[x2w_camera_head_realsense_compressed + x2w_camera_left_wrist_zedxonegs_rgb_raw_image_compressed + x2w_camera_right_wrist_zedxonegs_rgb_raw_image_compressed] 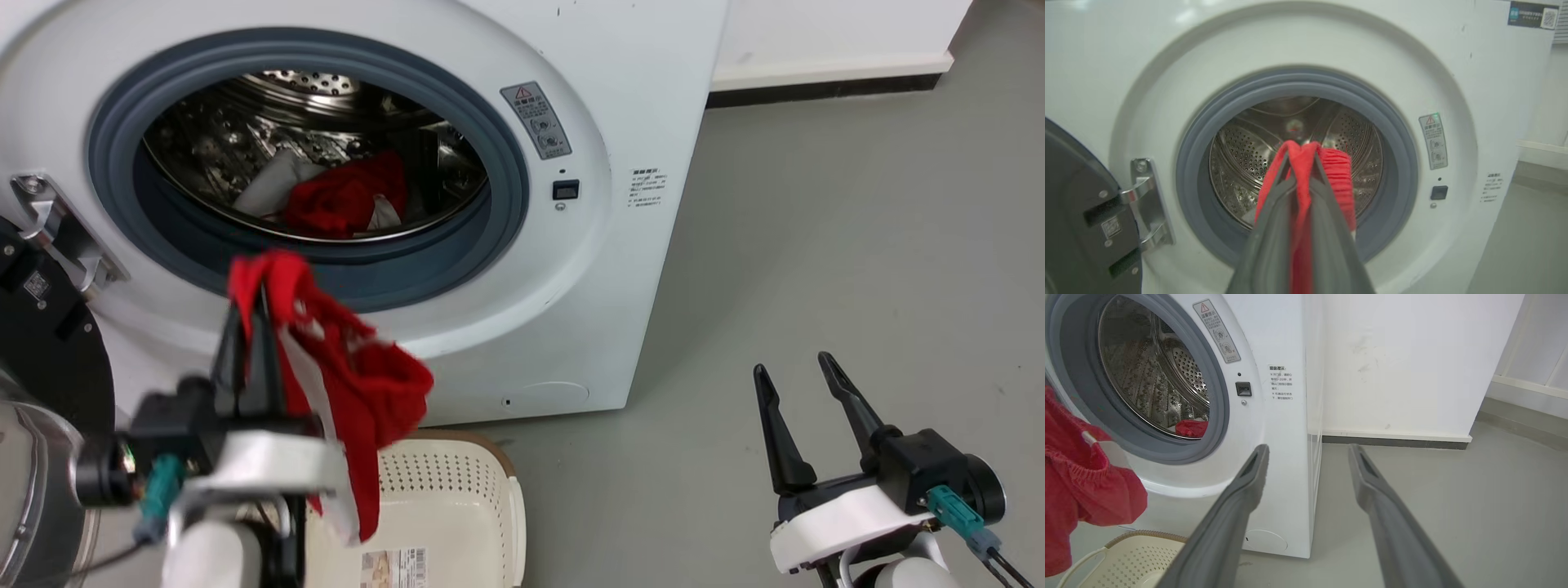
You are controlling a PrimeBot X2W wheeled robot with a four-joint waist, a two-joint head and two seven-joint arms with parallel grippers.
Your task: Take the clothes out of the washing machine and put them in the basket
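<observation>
In front of the large white front-loading washing machine (620,245), just below its grey rubber ring, the left gripper (249,298) is clamped on a soft bright red fabric garment with white stripes (371,384). Its two long dark fingers are pressed together with the cloth draped over their tips, and the loose end hangs down. The garment is fully outside the machine. It is suspended above the near-machine end of the cream perforated plastic basket with a brown woven-look rim (490,445), which stands on the floor against the foot of the machine.

Inside the machine's round perforated steel drum (310,90) lies a second red bundle (343,200) with a pale piece of fabric touching it on one side. To the right of the machine, over bare grey floor (816,204), the right gripper (792,366) has its fingers apart and holds nothing. The black-rimmed door (49,351) stands swung open at the machine's left.

Judged progress: one garment has been extracted but not yet released into the basket. The basket appears to contain no clothes. At least one more item remains to be fetched from the drum.
</observation>
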